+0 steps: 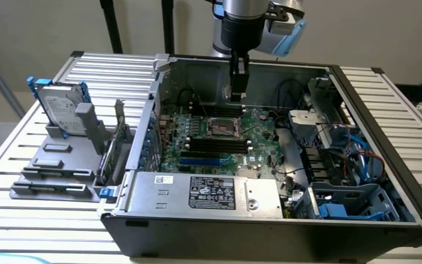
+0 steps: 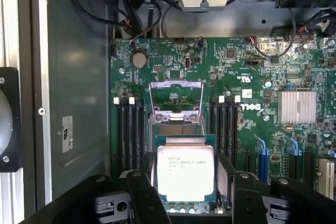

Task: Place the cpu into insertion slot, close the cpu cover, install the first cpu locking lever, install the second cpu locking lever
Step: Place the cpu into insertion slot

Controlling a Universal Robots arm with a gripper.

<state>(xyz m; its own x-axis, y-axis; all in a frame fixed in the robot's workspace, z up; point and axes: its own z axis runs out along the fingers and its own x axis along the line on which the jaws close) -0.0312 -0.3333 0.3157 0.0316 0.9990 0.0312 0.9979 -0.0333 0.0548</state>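
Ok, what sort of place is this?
Probably a computer-assembly workbench: an open black desktop tower case lies on a ribbed grey metal table, with a silver hard drive standing in a grey rack beside it.

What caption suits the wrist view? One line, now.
Gripper holds the chip over the green board, near the open socket.

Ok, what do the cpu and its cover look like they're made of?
The cpu has a smooth, silvery metal face that glares brightly under the light, with printed text and a thin greenish rim around it. The cover is a thin grey metal frame with a dull sheen, probably stamped steel.
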